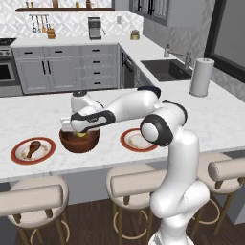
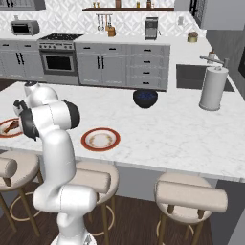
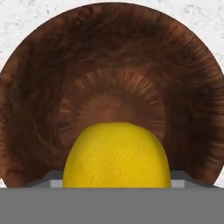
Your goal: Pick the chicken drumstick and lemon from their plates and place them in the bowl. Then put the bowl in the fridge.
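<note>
My end effector (image 1: 80, 132) hangs right over the bowl (image 1: 79, 141), and the lemon (image 1: 81, 135) sits between my fingers. Looking down along my hand, the lemon (image 3: 116, 155) bulges up at the bottom of the view with the bowl's (image 3: 109, 61) dark wooden inside spread out behind it. My fingers stand wide apart on either side of the fruit, and it fills the gap between them; whether they actually press on it or it already rests loose in the bowl, I cannot tell.

The bowl stands on the white marble desk (image 1: 43, 112), near its front edge. To its left lies a plate (image 1: 19, 154) with the drumstick (image 1: 32, 148) on it, thick end toward the bowl. From my right-side camera that drumstick (image 2: 10, 126) shows at the left edge of the picture, partly behind my arm. To the right of the bowl lies the second plate (image 1: 130, 141), bare apart from faint marks around the inside of its rim, partly covered by my elbow; from the right side that plate (image 2: 100, 139) lies in plain sight near the desk's front edge.

Farther back on the desk sits a small blue bowl (image 2: 145, 98), and toward the right stands a paper towel roll (image 2: 213, 88) near the sink (image 1: 165, 69). Three stools (image 1: 34, 201) line the front of the desk.
</note>
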Robot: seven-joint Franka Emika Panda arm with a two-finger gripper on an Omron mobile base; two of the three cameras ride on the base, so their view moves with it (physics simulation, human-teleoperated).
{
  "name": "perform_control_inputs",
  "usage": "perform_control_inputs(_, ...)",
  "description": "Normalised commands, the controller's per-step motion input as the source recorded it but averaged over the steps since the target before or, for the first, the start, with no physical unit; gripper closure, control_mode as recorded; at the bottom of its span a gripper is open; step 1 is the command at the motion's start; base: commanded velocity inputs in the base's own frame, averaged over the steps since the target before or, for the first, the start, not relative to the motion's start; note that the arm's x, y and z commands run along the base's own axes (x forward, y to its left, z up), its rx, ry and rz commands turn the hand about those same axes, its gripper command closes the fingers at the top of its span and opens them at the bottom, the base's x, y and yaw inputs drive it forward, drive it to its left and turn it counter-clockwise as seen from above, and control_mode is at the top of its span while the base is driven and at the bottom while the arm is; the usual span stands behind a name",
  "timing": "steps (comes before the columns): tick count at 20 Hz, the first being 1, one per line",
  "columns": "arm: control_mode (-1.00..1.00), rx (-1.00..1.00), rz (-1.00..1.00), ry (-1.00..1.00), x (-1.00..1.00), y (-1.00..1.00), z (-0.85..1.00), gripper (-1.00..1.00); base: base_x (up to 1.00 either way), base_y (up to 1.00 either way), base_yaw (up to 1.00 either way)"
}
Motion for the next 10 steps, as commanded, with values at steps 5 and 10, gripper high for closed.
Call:
perform_control_inputs(5,-1.00,0.00,0.00,0.00,0.01,-0.20,-0.29,-1.00,0.00,0.00,0.00)
perform_control_inputs(10,-1.00,0.00,0.00,0.00,0.00,-0.13,-0.08,-1.00,0.00,0.00,0.00)
